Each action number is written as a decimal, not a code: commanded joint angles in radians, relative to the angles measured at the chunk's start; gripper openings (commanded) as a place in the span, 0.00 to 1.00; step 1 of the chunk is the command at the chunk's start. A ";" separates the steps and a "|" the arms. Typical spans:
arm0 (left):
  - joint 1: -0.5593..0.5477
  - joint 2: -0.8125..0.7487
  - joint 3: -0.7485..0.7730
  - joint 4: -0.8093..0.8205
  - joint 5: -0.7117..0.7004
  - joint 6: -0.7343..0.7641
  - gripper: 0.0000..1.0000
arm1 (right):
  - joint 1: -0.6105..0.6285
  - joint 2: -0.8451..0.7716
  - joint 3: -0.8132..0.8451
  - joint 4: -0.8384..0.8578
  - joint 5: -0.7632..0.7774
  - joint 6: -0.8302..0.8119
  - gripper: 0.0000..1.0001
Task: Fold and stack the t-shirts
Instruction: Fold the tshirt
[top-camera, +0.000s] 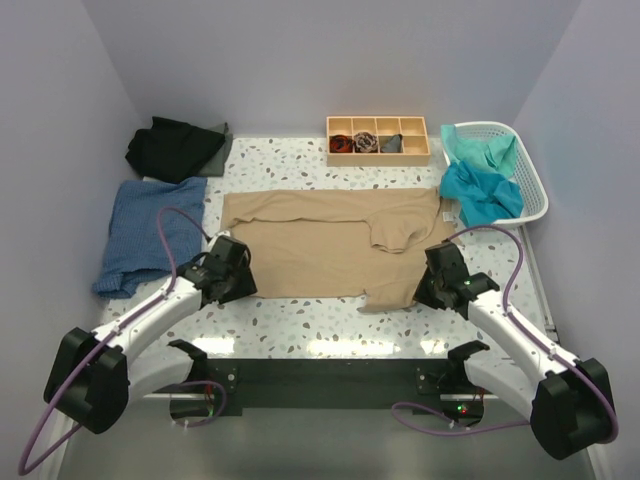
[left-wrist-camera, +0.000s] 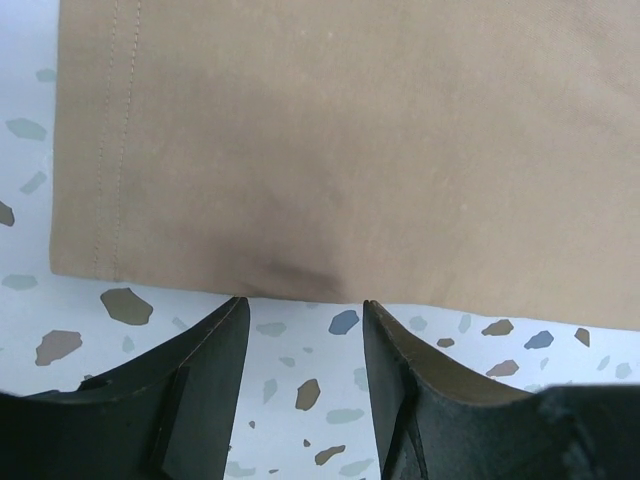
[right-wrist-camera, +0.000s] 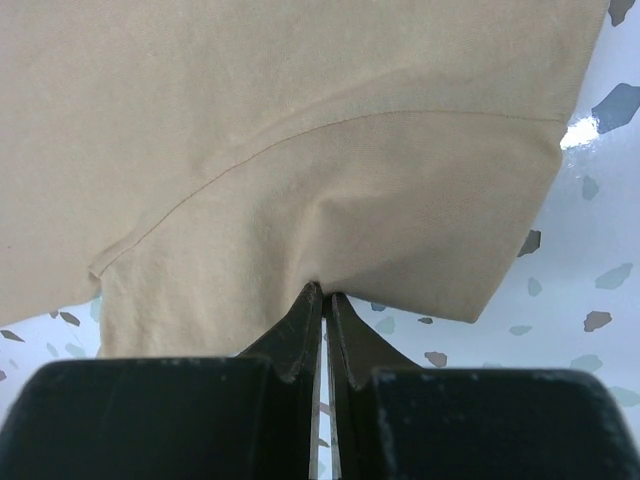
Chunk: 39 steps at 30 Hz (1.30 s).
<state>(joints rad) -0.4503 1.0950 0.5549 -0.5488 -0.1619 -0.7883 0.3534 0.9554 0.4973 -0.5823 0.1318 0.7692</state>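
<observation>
The large tan-beige t-shirt (top-camera: 320, 245) lies spread flat in the middle of the table, one sleeve folded over its right part. My left gripper (top-camera: 228, 272) is open at the shirt's near left edge; in the left wrist view (left-wrist-camera: 300, 305) its fingertips touch the hem of the tan shirt (left-wrist-camera: 340, 150) with bare table between them. My right gripper (top-camera: 438, 275) is shut on the tan shirt's near right edge (right-wrist-camera: 330, 220), the cloth puckered at the fingertips (right-wrist-camera: 325, 292). A denim-blue t-shirt (top-camera: 148, 232) lies at the left, a black one (top-camera: 172, 146) at the far left, teal ones (top-camera: 480, 180) in the basket.
A white plastic laundry basket (top-camera: 530, 170) stands at the far right. A small wooden tray (top-camera: 378, 155) with four compartments sits at the back centre. Purple walls close in the left, back and right sides.
</observation>
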 joint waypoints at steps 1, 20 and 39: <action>-0.016 -0.027 -0.001 -0.029 -0.011 -0.061 0.54 | 0.002 -0.009 0.040 0.002 0.008 -0.018 0.04; -0.018 0.062 0.002 0.006 -0.191 -0.108 0.49 | 0.004 -0.003 0.078 -0.020 0.048 -0.062 0.02; -0.014 0.155 0.102 0.027 -0.274 0.018 0.00 | 0.002 0.095 0.268 -0.071 0.075 -0.134 0.00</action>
<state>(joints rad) -0.4652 1.2373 0.5873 -0.5385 -0.3836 -0.8207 0.3534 0.9966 0.6815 -0.6399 0.1585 0.6792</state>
